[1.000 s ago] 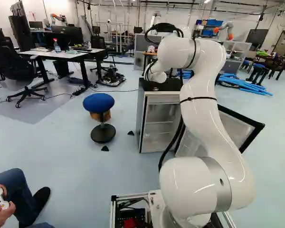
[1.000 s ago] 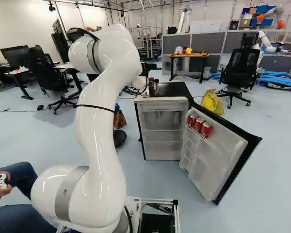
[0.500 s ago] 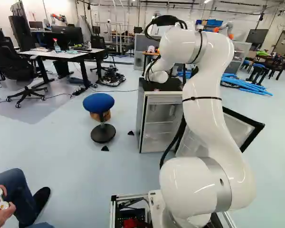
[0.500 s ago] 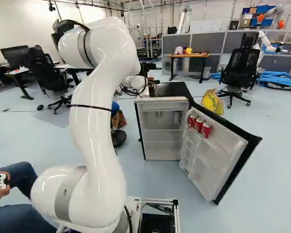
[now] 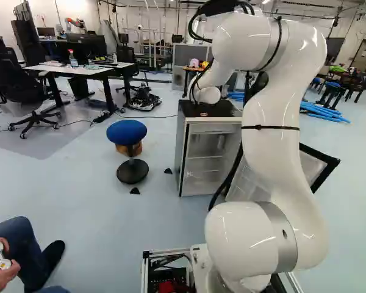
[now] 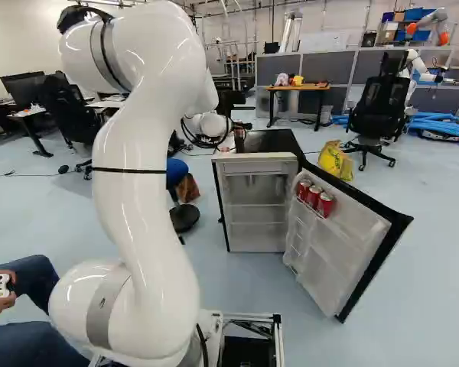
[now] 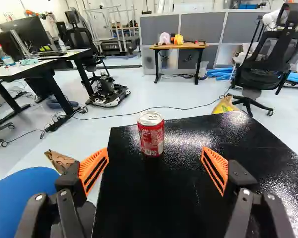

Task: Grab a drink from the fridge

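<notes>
In the right base view my gripper point(image 6: 231, 101) shows only in part, dark behind the white wrist, above the near end of the fridge top. The wrist view shows the gripper point(image 7: 155, 152) open, its orange pads point(image 7: 94, 168) wide apart. A red and silver can point(image 7: 151, 134) stands upright on the black fridge top point(image 7: 154, 198), ahead of the fingers and between their lines, touched by neither. The fridge point(image 6: 256, 202) stands with its door point(image 6: 340, 245) open to the right; several red cans point(image 6: 314, 197) sit in the door's upper rack.
A blue stool point(image 5: 127, 132) stands left of the fridge, a yellow bag point(image 6: 336, 160) behind the door. Farther off are a small wooden table point(image 6: 297, 88), an office chair point(image 6: 379, 107), desks point(image 5: 79, 69) and another robot point(image 6: 422, 69). A person point(image 5: 18, 244) sits left of the base.
My arm has drawn back towards the base, its upper bend rising and coming nearer the cameras. The base, fridge and door cans have not moved.
</notes>
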### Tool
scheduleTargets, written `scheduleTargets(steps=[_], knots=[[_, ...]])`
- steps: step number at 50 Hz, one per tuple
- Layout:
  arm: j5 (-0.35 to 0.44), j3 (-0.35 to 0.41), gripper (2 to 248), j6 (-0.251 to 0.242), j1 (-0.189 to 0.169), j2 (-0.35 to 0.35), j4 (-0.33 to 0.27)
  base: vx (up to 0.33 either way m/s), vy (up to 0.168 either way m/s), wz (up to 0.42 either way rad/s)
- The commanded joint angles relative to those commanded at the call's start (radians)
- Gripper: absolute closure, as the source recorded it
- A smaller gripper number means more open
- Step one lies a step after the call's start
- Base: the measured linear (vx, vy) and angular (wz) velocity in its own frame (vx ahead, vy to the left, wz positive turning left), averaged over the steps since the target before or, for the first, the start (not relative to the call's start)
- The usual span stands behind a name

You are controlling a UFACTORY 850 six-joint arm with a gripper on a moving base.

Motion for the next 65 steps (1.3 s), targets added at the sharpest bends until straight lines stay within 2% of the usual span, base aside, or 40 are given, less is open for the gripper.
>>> scheduleTargets(steps=[19, 49, 65], knots=[[-0.131, 0.101, 3, 0.0, -0.026, 0.115, -0.048, 0.0, 0.0, 0.0], [-0.35, 0.234, 3, 0.0, -0.087, 0.284, -0.213, 0.0, 0.0, 0.0], [-0.435, 0.286, 3, 0.0, -0.13, 0.365, -0.225, 0.0, 0.0, 0.0]])
